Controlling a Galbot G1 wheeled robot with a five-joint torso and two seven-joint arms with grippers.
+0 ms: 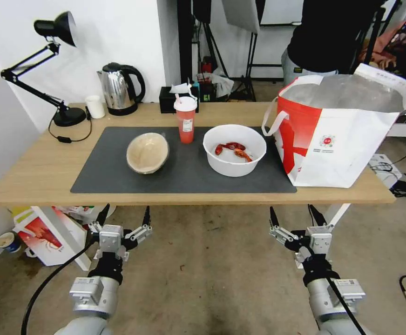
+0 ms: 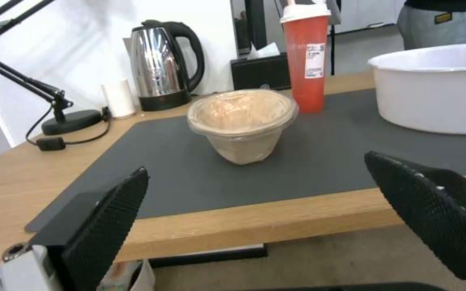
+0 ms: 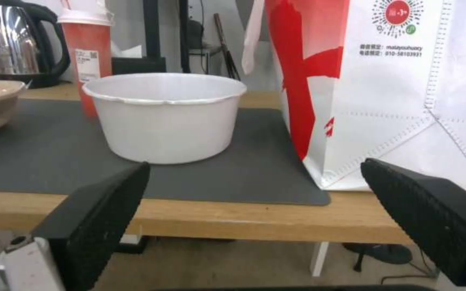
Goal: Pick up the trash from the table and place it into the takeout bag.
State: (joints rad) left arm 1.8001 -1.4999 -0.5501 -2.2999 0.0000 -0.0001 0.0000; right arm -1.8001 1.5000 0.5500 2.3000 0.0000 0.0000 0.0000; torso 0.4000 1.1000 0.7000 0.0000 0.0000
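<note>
On the table (image 1: 40, 177), the dark mat carries three pieces of trash: a tan paper bowl (image 1: 147, 152) (image 2: 242, 121) tipped toward me, a red drink cup (image 1: 185, 121) (image 2: 306, 56) (image 3: 86, 48) with white lid, and a white round bowl (image 1: 234, 149) (image 2: 438, 87) (image 3: 166, 115) holding red crayfish shells. The takeout bag (image 1: 338, 125) (image 3: 395, 89) stands open at the table's right end. My left gripper (image 1: 125, 218) (image 2: 260, 226) is held open in front of the front edge, facing the tan bowl. My right gripper (image 1: 295, 218) (image 3: 255, 226) is held open in front of the edge, facing the white bowl and bag.
A black desk lamp (image 1: 49, 70), a small white cup (image 1: 95, 106), a steel kettle (image 1: 119, 88) and a black tissue box (image 1: 175, 98) line the table's back. A red-and-white carton (image 1: 49, 237) sits on the floor under the left end. A person stands behind the bag.
</note>
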